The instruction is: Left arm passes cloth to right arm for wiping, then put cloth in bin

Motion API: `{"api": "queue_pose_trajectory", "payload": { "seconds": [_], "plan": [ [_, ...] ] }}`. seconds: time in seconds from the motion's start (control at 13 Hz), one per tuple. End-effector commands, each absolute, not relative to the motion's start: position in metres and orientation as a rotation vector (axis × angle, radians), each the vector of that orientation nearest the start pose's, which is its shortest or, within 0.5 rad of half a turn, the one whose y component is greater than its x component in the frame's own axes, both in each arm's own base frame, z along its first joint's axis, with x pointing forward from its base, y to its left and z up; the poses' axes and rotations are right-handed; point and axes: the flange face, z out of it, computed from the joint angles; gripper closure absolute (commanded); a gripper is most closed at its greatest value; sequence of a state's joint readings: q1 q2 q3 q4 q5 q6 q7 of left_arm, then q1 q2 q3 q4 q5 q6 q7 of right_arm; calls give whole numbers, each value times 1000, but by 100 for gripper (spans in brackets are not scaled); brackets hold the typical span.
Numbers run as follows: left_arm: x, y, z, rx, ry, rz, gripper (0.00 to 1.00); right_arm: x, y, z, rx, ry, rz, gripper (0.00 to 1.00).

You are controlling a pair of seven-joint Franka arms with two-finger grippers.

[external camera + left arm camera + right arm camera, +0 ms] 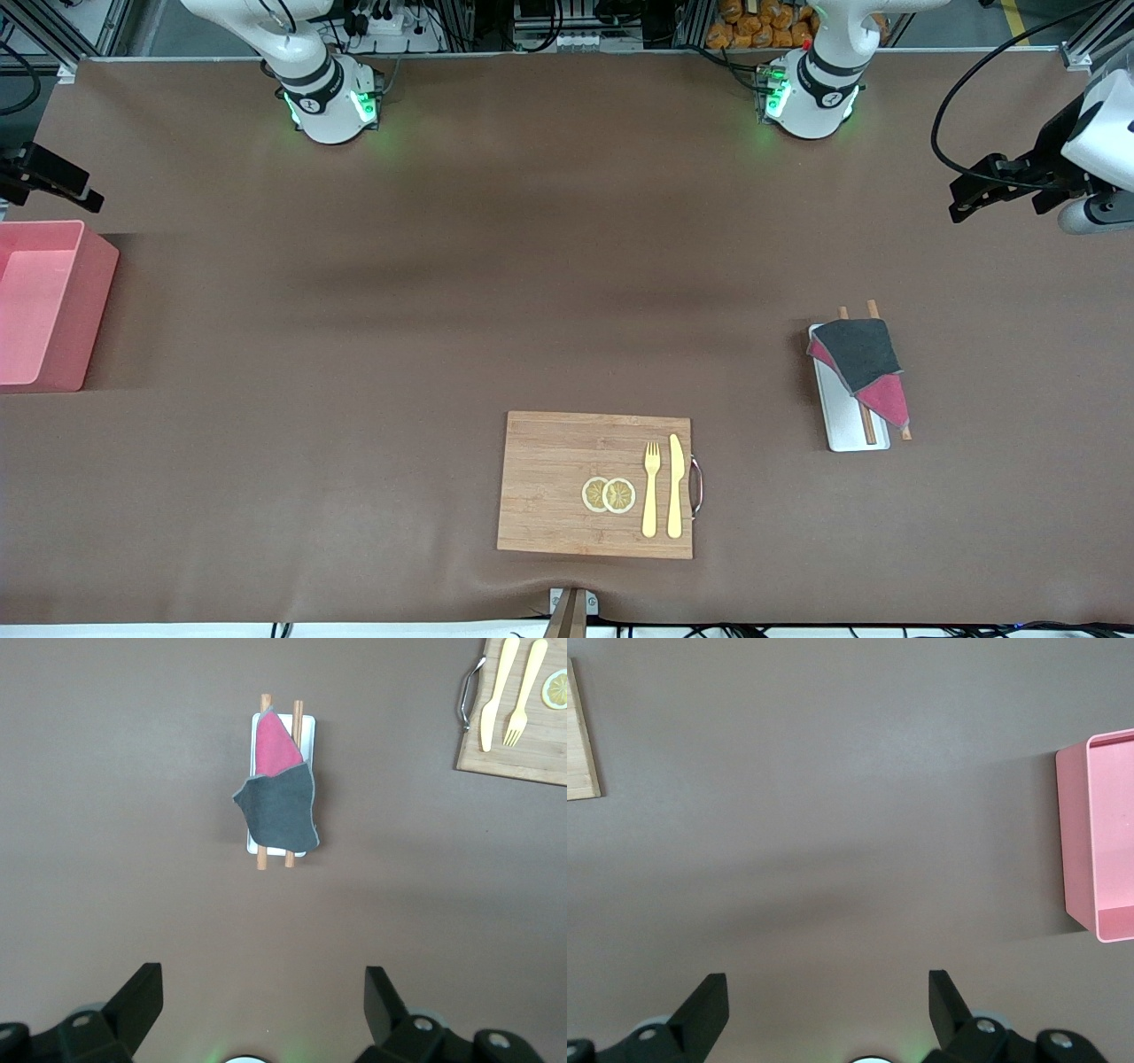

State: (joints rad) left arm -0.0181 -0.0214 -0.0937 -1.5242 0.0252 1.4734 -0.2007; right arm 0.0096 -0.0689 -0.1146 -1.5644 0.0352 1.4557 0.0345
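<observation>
The cloth (858, 359), dark grey with a crimson-pink part, lies across a white tray (846, 425) and two chopsticks toward the left arm's end of the table. It also shows in the left wrist view (279, 802). My left gripper (974, 188) hangs open and empty over the table's edge at that end, apart from the cloth; its open state shows in its wrist view (261, 1001). The light pink bin (44, 301) stands at the right arm's end and shows in the right wrist view (1099, 833). My right gripper (66, 182) is open and empty above the table beside the bin (824, 1005).
A wooden cutting board (554, 483) lies near the front camera's edge, midway along the table. It carries a yellow fork (651, 487), a knife (676, 486) and two lemon slices (609, 494). The brown table mat (443, 310) spans between board, tray and bin.
</observation>
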Motion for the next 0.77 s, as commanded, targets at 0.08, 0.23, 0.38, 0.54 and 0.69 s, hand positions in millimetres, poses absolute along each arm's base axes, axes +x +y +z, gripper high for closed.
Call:
{"api": "queue_pose_trajectory", "payload": {
  "seconds": [0.08,0.23,0.38,0.54,0.69],
  "plan": [
    [529,-54,653,-3101,-150,100,0,519,-50,657,-3084,203,65,0],
    [530,-51,653,-3099,-159,102,0,519,-50,657,-3084,204,67,0],
    [532,-50,650,-3099,-162,105,0,519,-50,657,-3084,204,67,0],
    [537,-52,645,-3093,-160,88,0,519,-49,657,-3083,201,67,0],
    [566,-49,613,-3098,-163,70,0,519,-49,657,-3083,201,65,0]
  ]
}}
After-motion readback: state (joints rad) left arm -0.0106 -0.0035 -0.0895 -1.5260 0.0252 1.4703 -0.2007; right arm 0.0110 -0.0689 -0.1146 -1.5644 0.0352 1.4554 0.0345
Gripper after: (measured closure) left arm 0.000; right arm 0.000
